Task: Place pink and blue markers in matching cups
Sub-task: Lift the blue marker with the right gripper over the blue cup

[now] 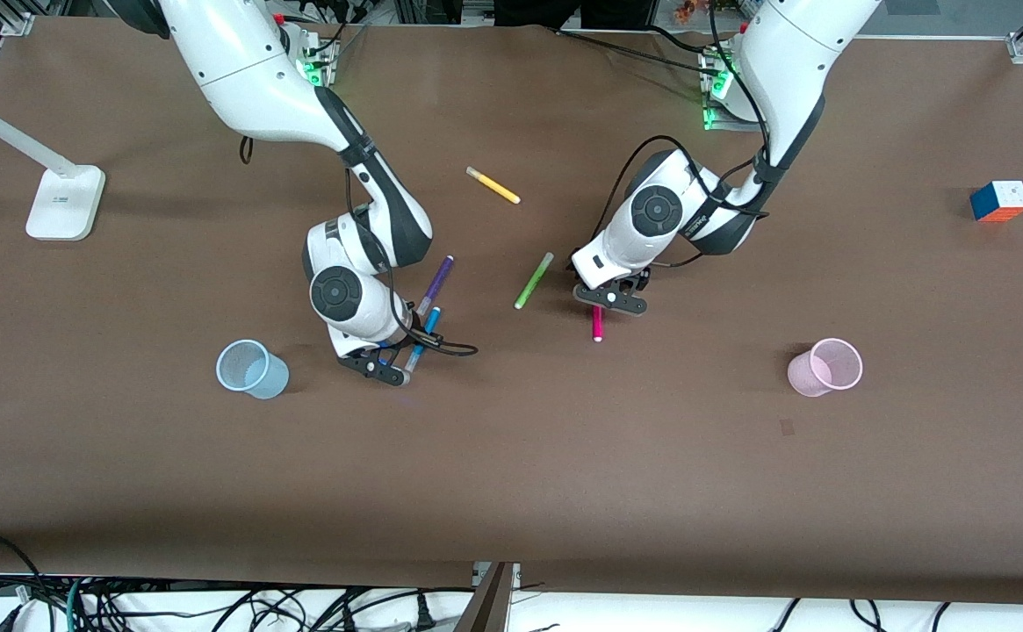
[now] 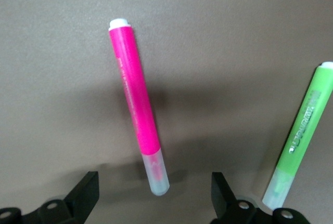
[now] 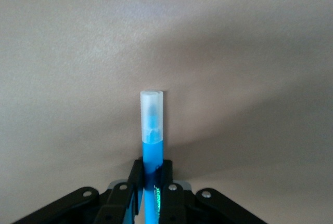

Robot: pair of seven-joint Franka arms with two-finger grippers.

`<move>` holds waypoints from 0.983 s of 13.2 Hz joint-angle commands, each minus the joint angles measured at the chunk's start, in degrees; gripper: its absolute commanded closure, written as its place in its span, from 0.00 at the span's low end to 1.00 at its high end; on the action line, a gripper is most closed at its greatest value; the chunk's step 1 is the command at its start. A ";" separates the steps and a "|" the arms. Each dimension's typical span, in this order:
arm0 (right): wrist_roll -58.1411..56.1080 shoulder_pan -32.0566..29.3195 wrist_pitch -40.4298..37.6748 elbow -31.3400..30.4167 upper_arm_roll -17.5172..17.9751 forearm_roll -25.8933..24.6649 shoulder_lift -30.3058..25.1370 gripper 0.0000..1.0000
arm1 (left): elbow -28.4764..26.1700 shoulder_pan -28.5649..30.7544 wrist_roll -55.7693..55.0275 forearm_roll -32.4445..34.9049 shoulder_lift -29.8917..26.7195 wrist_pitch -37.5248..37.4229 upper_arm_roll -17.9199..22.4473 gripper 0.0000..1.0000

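The brown tabletop [image 1: 511, 491] carries everything. The right arm's gripper [image 1: 407, 358] is low over it, its fingers [image 3: 136, 180] pinching the blue marker [image 1: 424, 337] on its barrel, the pale cap sticking out past the fingertips. The dark purple marker [image 1: 436, 283] lies just beside that gripper, farther from the front camera. The light blue cup [image 1: 250, 369] stands upright near those fingers, toward the right arm's end of the tabletop.

The left arm's gripper [image 1: 610, 301] hangs low over the pink marker [image 1: 598, 325], its fingers [image 2: 86, 195] spread wide, one on each side of the marker's capped end without touching it. The marker lies flat on the tabletop. The green marker [image 1: 534, 280] lies just beside those fingers, toward the right arm's end. The light pink cup [image 1: 826, 367] stands well apart from them, toward the left arm's end.
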 commanded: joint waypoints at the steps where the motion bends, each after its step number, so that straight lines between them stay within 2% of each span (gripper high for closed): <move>1: -3.53 -2.50 -2.95 0.05 0.52 1.35 -2.35 1.00 | 1.74 -0.22 -0.75 1.64 1.26 -0.04 0.14 0.44; 4: -8.53 -7.85 -11.38 0.32 0.52 1.44 -8.05 1.00 | 1.74 -0.30 -0.75 1.64 1.35 -0.04 0.14 0.68; 7: -12.58 -12.86 -18.77 0.76 0.51 1.88 -11.93 1.00 | 1.65 -0.22 -0.75 1.64 1.79 -0.04 0.14 0.72; 10: -17.86 -18.05 -24.30 3.11 -0.01 8.19 -13.60 1.00 | 1.74 -0.22 -0.75 1.64 1.96 -0.04 0.14 0.75; 13: -19.09 -24.46 -30.47 6.91 0.16 14.35 -13.17 1.00 | 1.65 -0.13 -0.57 1.64 1.88 -0.21 0.14 0.88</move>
